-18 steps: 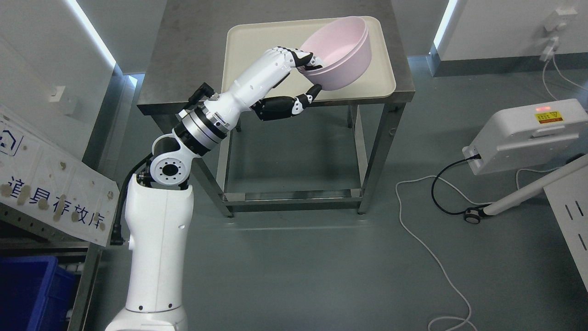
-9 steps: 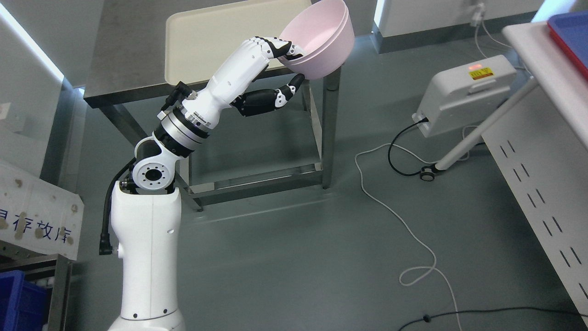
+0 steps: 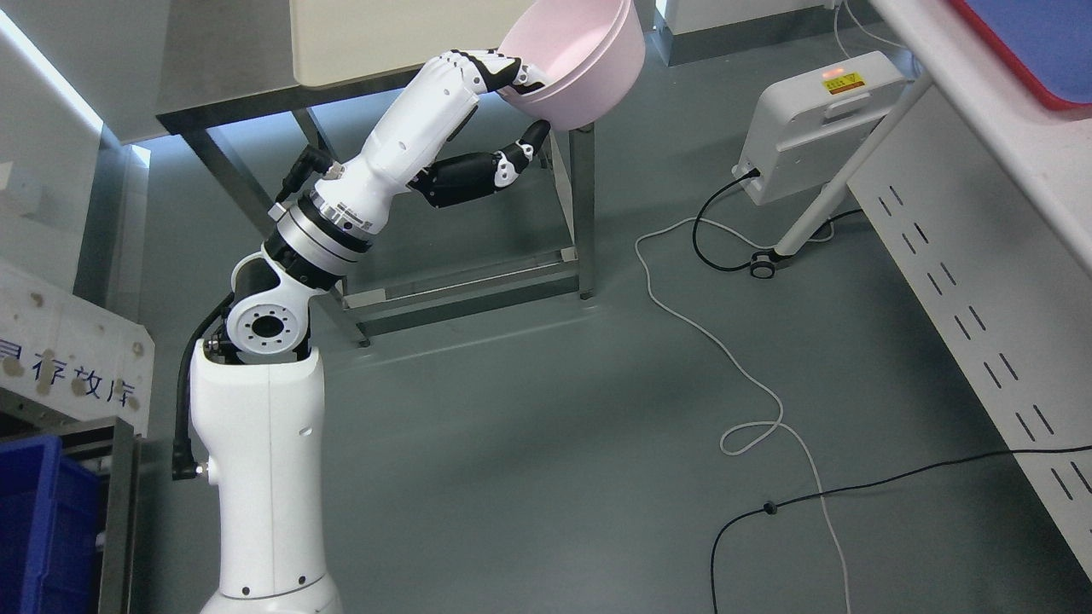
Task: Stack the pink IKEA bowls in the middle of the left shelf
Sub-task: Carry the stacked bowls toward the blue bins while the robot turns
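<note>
The left hand gripped the rim of the pink bowls, fingers hooked inside and thumb pressed underneath, holding them in the air past the tabletop edge. A second earlier they hung over the cream tray; the whole view had swung since, so the carry toward the shelf looked under way

The top edge of the frame is cutting off the far rim of the stacked pink plastic bowls and most of the cream rectangular tray on the grey metal table. The bowls' wall is hiding the tips of the white-and-black fingers. The left edge is cropping the blue plastic crate.
</note>
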Tool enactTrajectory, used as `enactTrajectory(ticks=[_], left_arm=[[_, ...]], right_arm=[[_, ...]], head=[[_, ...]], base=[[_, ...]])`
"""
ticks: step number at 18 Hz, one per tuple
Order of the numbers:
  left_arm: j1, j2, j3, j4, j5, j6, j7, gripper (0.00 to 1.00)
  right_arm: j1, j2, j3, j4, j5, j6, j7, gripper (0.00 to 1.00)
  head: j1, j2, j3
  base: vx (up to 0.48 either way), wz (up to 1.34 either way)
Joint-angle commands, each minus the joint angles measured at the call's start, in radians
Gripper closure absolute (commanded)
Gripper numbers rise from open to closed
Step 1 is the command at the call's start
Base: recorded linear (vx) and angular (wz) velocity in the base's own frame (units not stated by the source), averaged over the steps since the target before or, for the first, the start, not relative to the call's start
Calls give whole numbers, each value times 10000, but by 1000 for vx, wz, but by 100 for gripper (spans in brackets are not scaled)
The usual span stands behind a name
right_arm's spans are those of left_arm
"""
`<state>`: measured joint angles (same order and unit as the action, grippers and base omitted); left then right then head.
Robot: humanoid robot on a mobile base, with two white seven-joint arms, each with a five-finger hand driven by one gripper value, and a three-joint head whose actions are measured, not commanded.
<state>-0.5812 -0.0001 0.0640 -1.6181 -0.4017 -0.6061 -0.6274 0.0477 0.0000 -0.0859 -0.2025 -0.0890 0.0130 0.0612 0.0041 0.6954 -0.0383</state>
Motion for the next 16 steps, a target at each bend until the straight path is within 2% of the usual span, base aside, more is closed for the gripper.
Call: enactTrajectory(ticks=[1,16], left_arm=[[-1,175,296,-401,13,185,31,96],[-1014,175,265,-401,13,723,31,96]], right_arm=[[-1,-175,0,0,0,-7,2,0],[-1,-175,0,0,0,-7,2,0]], head=[[0,0,0],[0,0,0]], base=[[-282,172],[-314,206]])
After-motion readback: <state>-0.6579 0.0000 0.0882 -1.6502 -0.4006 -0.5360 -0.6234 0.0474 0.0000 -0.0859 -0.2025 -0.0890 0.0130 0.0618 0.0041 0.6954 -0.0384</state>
